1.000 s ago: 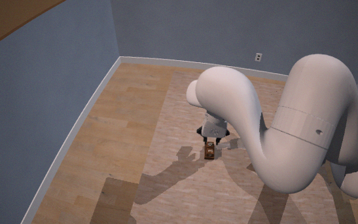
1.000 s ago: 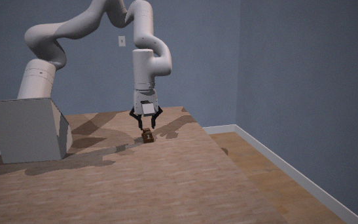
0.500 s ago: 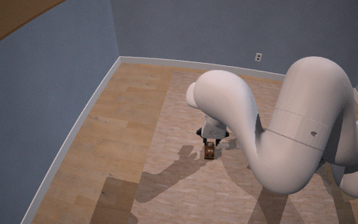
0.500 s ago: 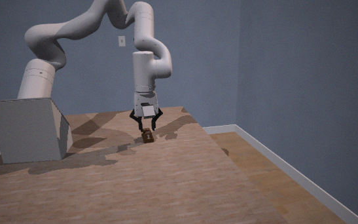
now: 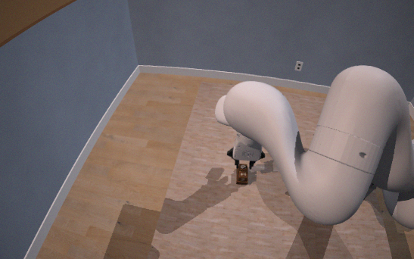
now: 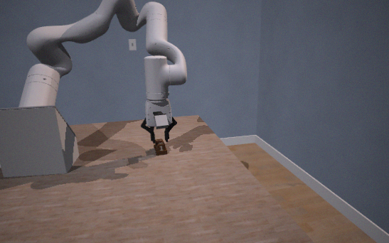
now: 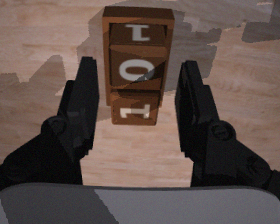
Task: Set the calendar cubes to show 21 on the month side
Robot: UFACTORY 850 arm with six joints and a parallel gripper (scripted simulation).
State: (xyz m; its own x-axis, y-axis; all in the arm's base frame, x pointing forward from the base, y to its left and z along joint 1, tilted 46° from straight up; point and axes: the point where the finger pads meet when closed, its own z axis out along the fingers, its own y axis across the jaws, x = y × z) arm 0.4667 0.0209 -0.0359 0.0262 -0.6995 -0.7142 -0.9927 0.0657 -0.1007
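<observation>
The calendar (image 7: pixel 138 63) is a small brown wooden tray holding number cubes with white digits; a 1 and a rounded digit show from above in the wrist view. It rests on the table and also shows in the top view (image 5: pixel 242 176) and in the exterior view (image 6: pixel 161 147), where a 1 faces the camera. My gripper (image 7: pixel 138 78) hangs straight above it, pointing down. Its black fingers stand half open on either side of the calendar, with a gap on each side. Nothing is between the fingers. The gripper also shows in the top view (image 5: pixel 244 163) and the exterior view (image 6: pixel 159 138).
The arm's grey base box (image 6: pixel 31 140) stands at the table's back left. The table's right edge (image 6: pixel 248 170) drops to the wooden floor. The white arm (image 5: pixel 317 151) fills the right of the top view.
</observation>
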